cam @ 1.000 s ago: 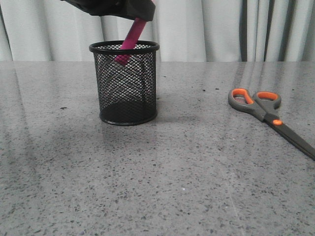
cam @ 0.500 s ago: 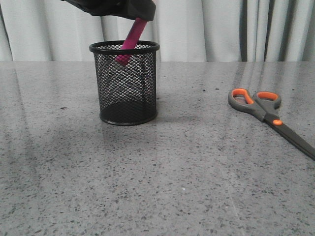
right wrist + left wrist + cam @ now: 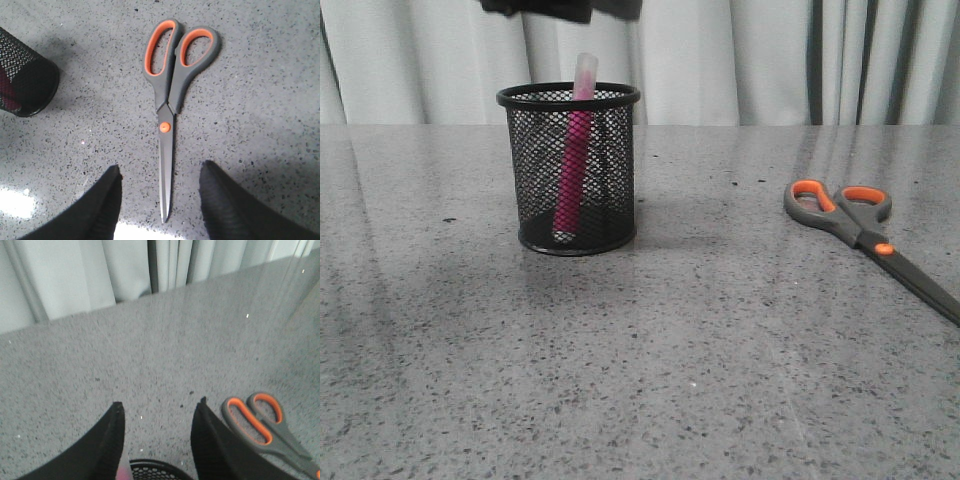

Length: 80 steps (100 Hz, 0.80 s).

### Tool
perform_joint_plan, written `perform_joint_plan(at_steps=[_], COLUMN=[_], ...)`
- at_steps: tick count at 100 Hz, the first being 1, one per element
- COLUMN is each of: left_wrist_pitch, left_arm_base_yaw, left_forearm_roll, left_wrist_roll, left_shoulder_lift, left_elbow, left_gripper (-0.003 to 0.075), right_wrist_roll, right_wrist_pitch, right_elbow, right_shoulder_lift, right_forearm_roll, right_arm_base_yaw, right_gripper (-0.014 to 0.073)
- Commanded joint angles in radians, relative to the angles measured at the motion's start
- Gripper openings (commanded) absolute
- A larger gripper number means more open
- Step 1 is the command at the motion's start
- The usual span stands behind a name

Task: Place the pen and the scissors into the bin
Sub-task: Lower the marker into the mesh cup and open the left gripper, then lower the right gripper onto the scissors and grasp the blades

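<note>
Both claws are spread and hold nothing. Right claw [image 3: 160, 175] hangs over the scissors [image 3: 172, 85], blade tips between its fingers, handles beyond. Left claw [image 3: 157, 410] hovers just above the bin [image 3: 570, 170], where the pen [image 3: 574, 160] leans, cap above the rim. Speckled grey stone surface [image 3: 650, 360] runs back to pale pleated curtains [image 3: 740, 60]. Front view crops the left claw and the blade tips.

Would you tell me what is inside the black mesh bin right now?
The pen stands in the bin, leaning slightly, its pale cap poking above the rim. Nothing else shows through the mesh. The scissors lie outside on the table.
</note>
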Motion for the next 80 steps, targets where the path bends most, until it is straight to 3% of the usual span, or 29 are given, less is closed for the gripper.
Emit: perform_joint_plan(at_steps=[1,38,56,73,80], left_wrist_pitch=[-0.053,0.159,0.224,0.233,0.235], left_arm_base_yaw=[0.019,0.246,0.294,0.303,0.303], left_forearm_roll=[-0.006,-0.016,-0.016,-0.01,-0.01], left_wrist_roll=[-0.002,-0.002,-0.002,-0.002,-0.002], left_shoulder_lift=[-0.083,-0.289,-0.341,-0.362,-0.362], left_elbow=[-0.027,-0.027,-0.027,-0.027,-0.027], left_gripper=[0.0295,0.0295,0.0295,0.0295,0.0295], right_wrist_roll=[-0.034,-0.162,-0.172,0.038,0.069], right_wrist_pitch=[-0.043,0.111,0.135,0.102,0.09], right_elbow=[-0.037,-0.172,-0.262,-0.324,-0.336], right_shoulder_lift=[0.005,0.18,0.327,0.445,0.483], right_forearm_roll=[0.018,0.03,-0.027,-0.273,-0.296], right_arm_base_yaw=[-0.006,0.001,0.095,0.2,0.219], right_gripper=[0.0323,0.0323,0.0323,0.0323,0.0323])
